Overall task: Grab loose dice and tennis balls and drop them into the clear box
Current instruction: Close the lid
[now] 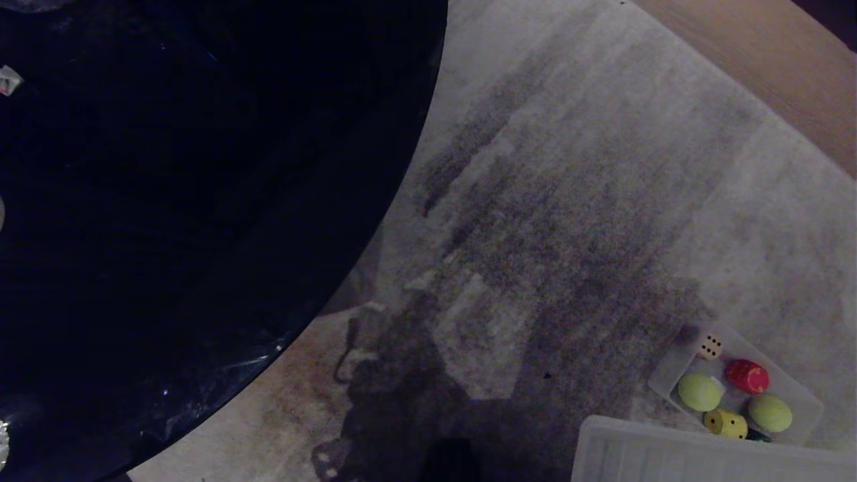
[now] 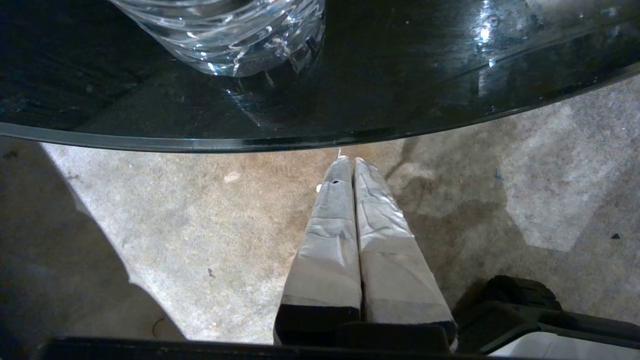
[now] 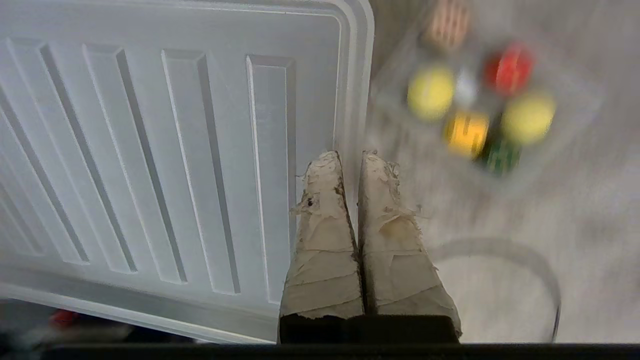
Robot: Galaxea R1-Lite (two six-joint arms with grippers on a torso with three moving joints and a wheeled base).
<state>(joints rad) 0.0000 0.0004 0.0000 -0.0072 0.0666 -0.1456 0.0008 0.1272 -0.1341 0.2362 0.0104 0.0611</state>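
Observation:
The clear box (image 1: 669, 373) lies on the carpet at the lower right of the head view. Inside it are two tennis balls (image 1: 700, 391) (image 1: 770, 412) and several dice: beige (image 1: 710, 347), red (image 1: 748, 376), yellow (image 1: 726, 423) and dark green (image 1: 758, 436). My right gripper (image 3: 350, 155) is shut and empty. It hangs over the edge of the ribbed lid (image 3: 150, 150), with the blurred box (image 3: 575, 125) beyond it. My left gripper (image 2: 350, 160) is shut and empty over bare carpet, close to the table rim. Neither gripper shows in the head view.
A round black glass table (image 1: 201, 201) fills the left of the head view; a clear ribbed vessel (image 2: 230, 35) stands on it. The flat ribbed lid (image 1: 703, 455) lies beside the box. Wood flooring (image 1: 770, 67) borders the carpet at the far right.

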